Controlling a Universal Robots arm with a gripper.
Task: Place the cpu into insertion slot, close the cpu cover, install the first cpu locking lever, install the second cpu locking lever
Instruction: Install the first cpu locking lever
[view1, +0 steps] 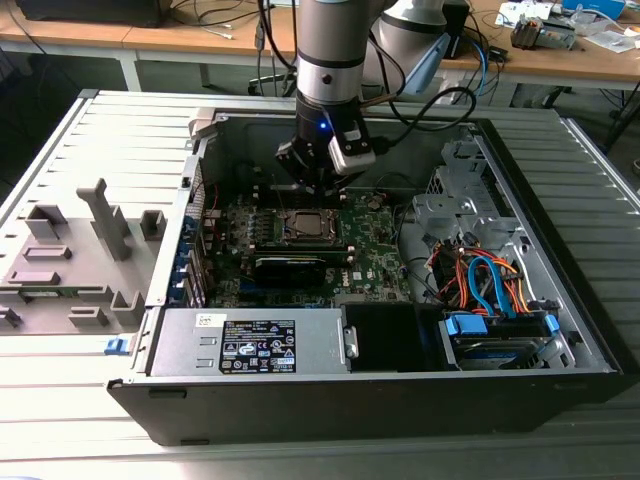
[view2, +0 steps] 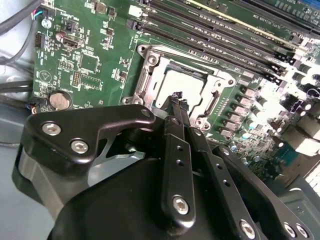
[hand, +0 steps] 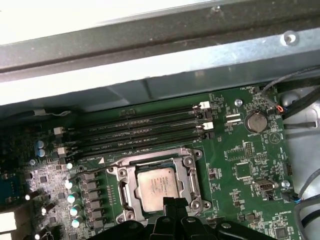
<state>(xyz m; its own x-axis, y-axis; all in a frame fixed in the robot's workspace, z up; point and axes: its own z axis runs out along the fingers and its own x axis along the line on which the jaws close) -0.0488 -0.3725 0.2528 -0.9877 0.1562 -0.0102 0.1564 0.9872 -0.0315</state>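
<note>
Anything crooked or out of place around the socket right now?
Nothing stands out. In both wrist views the cpu lies flat and square inside the insertion slot, with the cpu cover framing it evenly. The gripper sits at the socket's edge, jaws shut together. No loose parts on the motherboard.

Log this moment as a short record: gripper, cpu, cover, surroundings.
gripper: gripper shut and holding nothing, tips over the near edge of the socket
cpu: cpu lies flat in the insertion slot
cover: cpu cover lies down around the chip, which shows through its window
surroundings: memory slots beside the socket; coin cell on the motherboard
</note>
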